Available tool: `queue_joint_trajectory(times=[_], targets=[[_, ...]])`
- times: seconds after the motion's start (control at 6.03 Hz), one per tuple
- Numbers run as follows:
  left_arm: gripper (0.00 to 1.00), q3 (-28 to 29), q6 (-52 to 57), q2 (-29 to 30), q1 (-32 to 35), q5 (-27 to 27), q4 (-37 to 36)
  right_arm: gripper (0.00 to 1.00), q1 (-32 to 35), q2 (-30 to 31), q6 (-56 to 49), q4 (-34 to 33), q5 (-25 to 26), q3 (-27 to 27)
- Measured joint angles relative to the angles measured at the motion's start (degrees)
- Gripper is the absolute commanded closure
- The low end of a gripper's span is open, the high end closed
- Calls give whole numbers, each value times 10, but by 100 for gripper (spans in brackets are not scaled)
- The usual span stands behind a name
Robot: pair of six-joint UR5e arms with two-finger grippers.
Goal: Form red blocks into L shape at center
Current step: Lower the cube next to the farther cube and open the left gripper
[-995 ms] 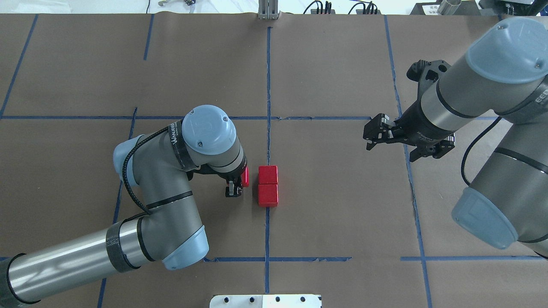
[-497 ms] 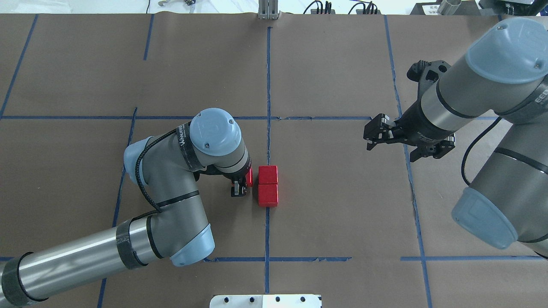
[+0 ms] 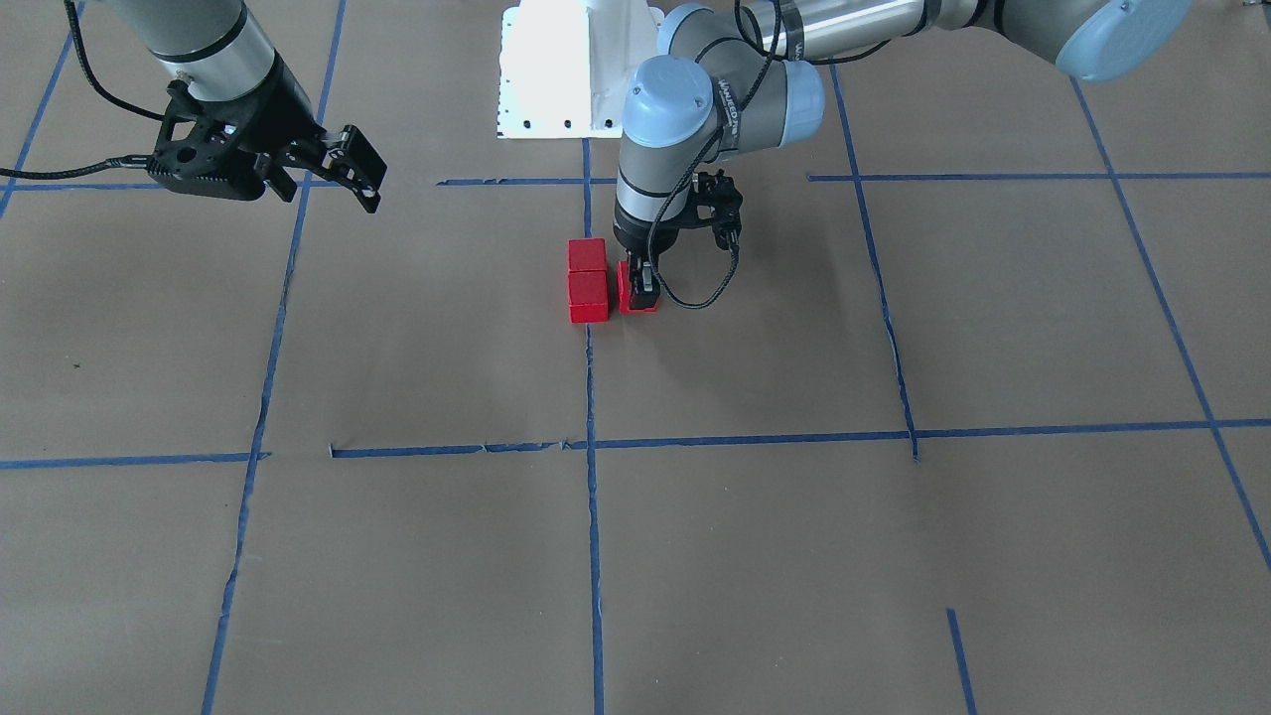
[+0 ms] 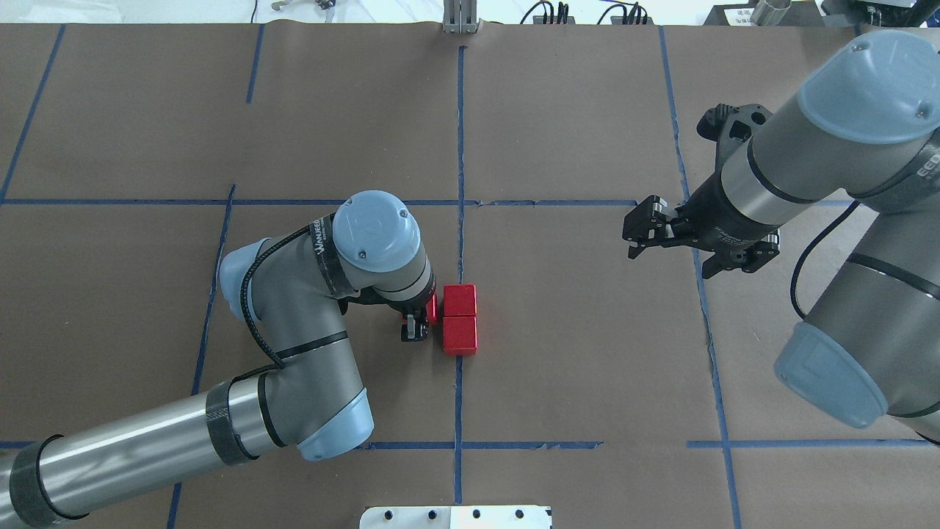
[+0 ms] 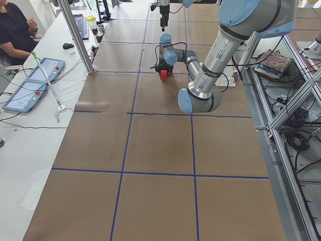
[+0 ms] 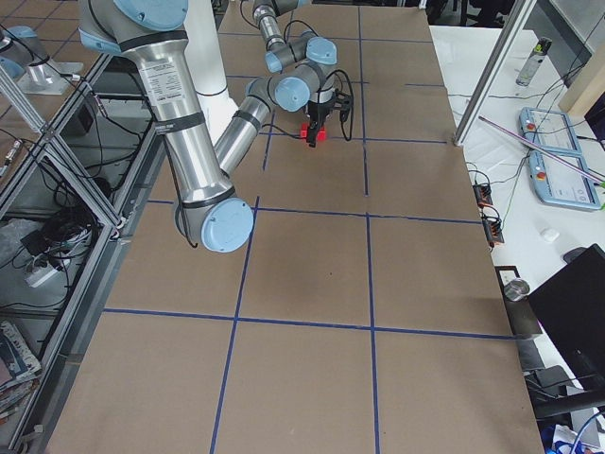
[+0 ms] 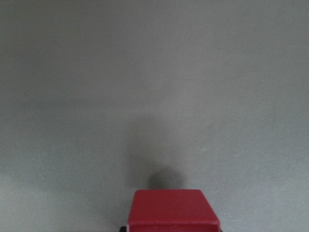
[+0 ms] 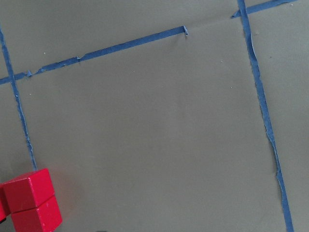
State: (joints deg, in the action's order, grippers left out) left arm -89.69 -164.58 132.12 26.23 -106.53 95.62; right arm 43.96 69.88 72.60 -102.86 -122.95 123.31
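Note:
Two red blocks (image 4: 460, 300) (image 4: 460, 334) lie touching in a line on the centre tape line; they also show in the front view (image 3: 586, 255) (image 3: 587, 295). My left gripper (image 4: 420, 317) points straight down and is shut on the third red block (image 4: 434, 308), holding it at table level right beside the farther block of the pair; a narrow gap shows in the front view (image 3: 626, 296). The left wrist view shows this block (image 7: 171, 210) between the fingers. My right gripper (image 4: 635, 234) is open and empty, hovering well to the right.
Brown paper with blue tape grid lines (image 4: 460, 147) covers the table. The white robot base plate (image 4: 455, 516) is at the near edge. An operator (image 5: 12, 30) sits beside the far end, with control tablets (image 5: 30, 85) on a side table.
My left arm has moved right with the red block, closing the gap to the pair of blocks. The right arm has not moved.

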Motion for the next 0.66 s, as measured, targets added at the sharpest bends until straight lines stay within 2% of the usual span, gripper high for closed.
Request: queue_joint_trajectory(times=[0.66], targets=[[99, 16, -2, 11, 0, 0, 0, 0, 0, 0, 0, -1, 1, 0]])
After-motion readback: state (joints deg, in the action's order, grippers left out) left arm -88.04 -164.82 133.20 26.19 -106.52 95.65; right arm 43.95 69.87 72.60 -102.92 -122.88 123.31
